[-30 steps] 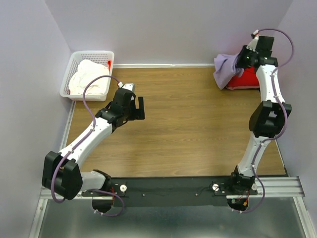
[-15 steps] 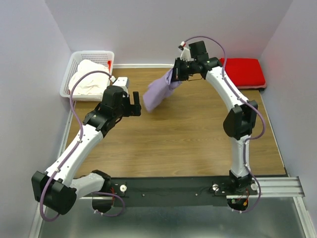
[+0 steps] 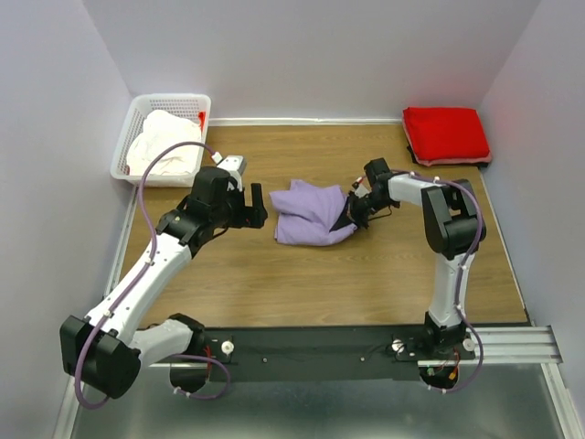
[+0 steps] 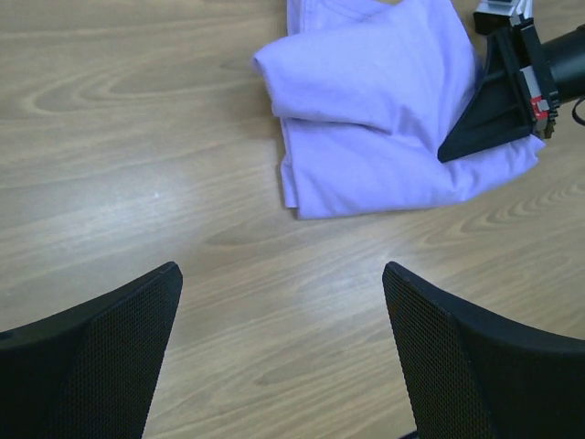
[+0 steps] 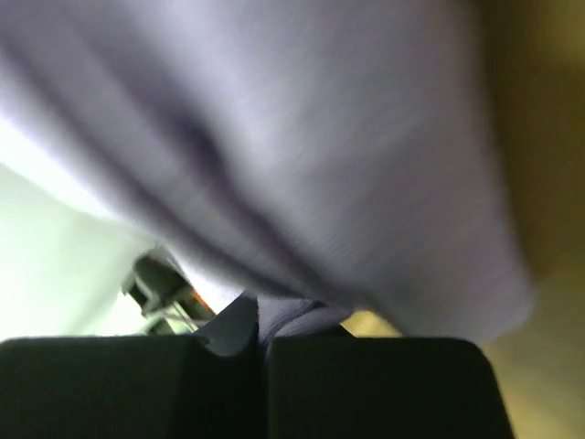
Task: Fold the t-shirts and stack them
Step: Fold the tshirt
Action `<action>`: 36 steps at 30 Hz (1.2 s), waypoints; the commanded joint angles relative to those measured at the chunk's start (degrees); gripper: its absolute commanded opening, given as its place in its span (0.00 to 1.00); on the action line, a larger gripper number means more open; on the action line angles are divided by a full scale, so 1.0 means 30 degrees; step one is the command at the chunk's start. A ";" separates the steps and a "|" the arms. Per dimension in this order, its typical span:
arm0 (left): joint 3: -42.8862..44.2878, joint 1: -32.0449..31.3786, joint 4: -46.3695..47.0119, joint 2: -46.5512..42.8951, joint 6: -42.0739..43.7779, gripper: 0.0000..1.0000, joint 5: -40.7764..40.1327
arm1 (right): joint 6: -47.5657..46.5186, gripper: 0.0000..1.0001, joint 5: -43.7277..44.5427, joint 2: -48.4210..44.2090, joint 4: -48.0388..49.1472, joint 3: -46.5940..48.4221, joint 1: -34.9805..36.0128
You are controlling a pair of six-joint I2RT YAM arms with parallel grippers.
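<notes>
Wooden tabletop (image 3: 366, 274) is holding it all: I am seeing the cream-white t-shirt (image 3: 164, 142) heaped in the basket (image 3: 174, 98) far left of the lavender t-shirt (image 3: 306, 215), my left gripper (image 3: 259, 203) gaping just left of it, my right gripper (image 3: 352, 212) pinching its right edge, the red t-shirt (image 3: 445, 134) lying folded farther right, and I am judging this limp, light cloth best taken by its corners.

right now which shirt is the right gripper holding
The lavender shirt at mid-table; the red shirt lies folded far right, the white shirt fills the basket.
</notes>
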 commanded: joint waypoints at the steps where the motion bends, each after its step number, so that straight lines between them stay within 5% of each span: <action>1: -0.0775 0.0115 0.0257 0.0112 -0.0412 0.97 0.2654 | -0.0796 0.00 -0.1446 -0.2396 0.0744 -0.1496 0.0214; 14: -0.4371 0.0085 0.2859 0.2427 -0.3951 0.98 0.5148 | -0.0623 0.00 0.0193 -0.4653 0.0773 -0.1912 0.0243; 18: -0.5843 -0.0294 0.4796 0.3713 -0.5156 0.88 0.5501 | -0.0301 0.00 0.0371 -0.4712 0.1066 -0.2175 0.0272; 36: -0.5024 -0.2873 0.8549 0.9283 -0.8118 0.86 0.2457 | -0.0447 0.00 0.0459 -0.4770 0.2297 -0.3758 0.0243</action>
